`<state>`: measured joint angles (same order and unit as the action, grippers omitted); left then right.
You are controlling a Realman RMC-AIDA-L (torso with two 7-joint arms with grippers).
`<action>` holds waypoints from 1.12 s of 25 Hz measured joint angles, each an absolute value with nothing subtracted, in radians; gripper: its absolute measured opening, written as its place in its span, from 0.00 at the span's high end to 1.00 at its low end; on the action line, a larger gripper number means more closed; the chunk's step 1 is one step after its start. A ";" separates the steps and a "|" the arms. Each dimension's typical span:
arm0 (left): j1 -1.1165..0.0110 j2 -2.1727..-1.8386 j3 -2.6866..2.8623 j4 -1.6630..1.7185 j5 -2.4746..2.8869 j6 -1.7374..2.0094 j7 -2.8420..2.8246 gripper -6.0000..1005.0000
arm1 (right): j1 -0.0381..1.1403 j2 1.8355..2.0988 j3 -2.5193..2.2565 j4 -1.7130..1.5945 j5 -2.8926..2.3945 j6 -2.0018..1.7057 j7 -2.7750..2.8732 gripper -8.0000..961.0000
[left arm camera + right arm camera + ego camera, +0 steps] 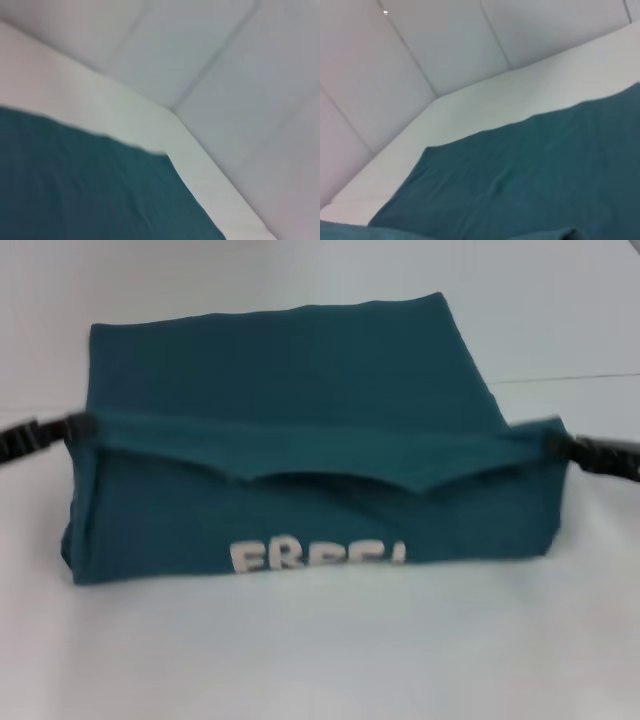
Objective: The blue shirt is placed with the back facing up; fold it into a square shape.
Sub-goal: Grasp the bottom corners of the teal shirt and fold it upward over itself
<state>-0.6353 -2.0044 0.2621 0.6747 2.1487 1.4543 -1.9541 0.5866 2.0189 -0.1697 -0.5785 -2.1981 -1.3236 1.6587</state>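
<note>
The blue shirt lies across the white table, with its near part raised into a taut ridge. My left gripper pinches the ridge's left end and my right gripper pinches its right end. Below the ridge the cloth hangs down toward me, showing the top of white lettering. A collar-like curve sits at the ridge's middle. The left wrist view shows teal cloth. More of the cloth fills the right wrist view. Neither wrist view shows fingers.
The white table surface runs on in front of the shirt and behind it. Its far edge shows in the left wrist view and its far corner in the right wrist view. Pale panelled surfaces lie beyond.
</note>
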 joint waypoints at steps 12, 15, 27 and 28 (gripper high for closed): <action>-0.743 -2.003 0.265 0.531 2.038 1.109 -1.820 0.95 | 0.784 2.051 -0.263 -0.493 -2.166 -0.933 1.641 0.95; -0.770 -2.006 0.266 0.493 2.011 1.035 -1.770 0.95 | 0.821 2.065 -0.326 -0.480 -2.124 -0.834 1.620 0.95; -0.813 -2.034 0.265 0.439 1.877 0.865 -1.596 0.95 | 0.872 2.085 -0.497 -0.430 -1.956 -0.588 1.556 0.95; -0.813 -2.035 0.265 0.438 1.863 0.858 -1.583 0.95 | 0.872 2.085 -0.499 -0.430 -1.949 -0.585 1.554 0.95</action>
